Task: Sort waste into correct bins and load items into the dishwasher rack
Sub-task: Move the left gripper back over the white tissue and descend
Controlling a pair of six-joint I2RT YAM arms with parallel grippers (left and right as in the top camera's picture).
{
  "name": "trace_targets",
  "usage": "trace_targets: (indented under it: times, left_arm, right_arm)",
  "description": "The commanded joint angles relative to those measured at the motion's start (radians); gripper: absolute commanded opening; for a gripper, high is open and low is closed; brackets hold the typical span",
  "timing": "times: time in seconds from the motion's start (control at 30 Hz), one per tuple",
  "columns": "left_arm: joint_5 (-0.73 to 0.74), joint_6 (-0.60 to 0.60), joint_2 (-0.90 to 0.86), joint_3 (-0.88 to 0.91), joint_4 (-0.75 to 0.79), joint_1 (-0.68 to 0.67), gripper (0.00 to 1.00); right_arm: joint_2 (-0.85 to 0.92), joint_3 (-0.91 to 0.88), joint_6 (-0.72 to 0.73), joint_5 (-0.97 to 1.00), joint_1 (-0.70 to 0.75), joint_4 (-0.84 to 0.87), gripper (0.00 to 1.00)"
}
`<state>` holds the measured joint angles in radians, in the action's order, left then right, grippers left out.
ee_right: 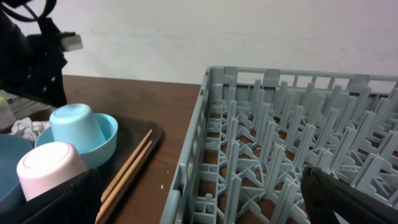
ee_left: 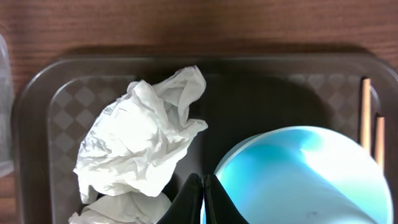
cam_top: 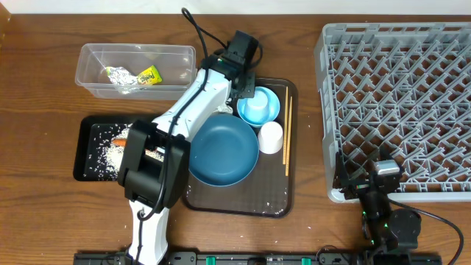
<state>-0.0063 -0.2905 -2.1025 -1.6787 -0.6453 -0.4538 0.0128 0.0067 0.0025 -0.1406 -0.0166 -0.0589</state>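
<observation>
The jaws of the left gripper are pressed together, tip against tip, in the left wrist view. They stand over the brown serving tray, between the crumpled white napkin on the picture's left and the small light-blue bowl on its right. A lower fold of the napkin lies just beside one finger; I cannot tell whether it touches. The napkin sits near a rounded corner of the tray, with a bare strip of tray floor along the rim. The wooden chopsticks show at the right border, side by side, their long axis pointing to the tray's far rim.

In the overhead view the left arm lies across the tray and hides the napkin. The large dark-blue bowl sits open side up in the middle of the tray, and the white cup is just beside it. The chopsticks lie parallel to the tray edge that faces the dishwasher rack. A strip of bare bench separates tray and rack. The clear tub holds the yellow-green wrapper. The black tray holds rice grains and the carrot, which is partly under the arm.

In the right wrist view the jaws of the right gripper are spread wide by the near corner of the rack. The white cup stands upside down beside the light-blue bowl.
</observation>
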Motion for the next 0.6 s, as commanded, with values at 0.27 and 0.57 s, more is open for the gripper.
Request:
trace_targets:
  times: [0.27, 0.57]
  left_arm:
    - [-0.008, 0.009, -0.019, 0.04, 0.032, 0.014, 0.06]
    - [0.085, 0.001, -0.068, 0.04, -0.017, 0.009, 0.06]
  right_arm:
    - [-0.002, -0.001, -0.011, 0.002, 0.011, -0.004, 0.99]
    - [-0.002, -0.001, -0.011, 0.002, 0.011, -0.004, 0.99]
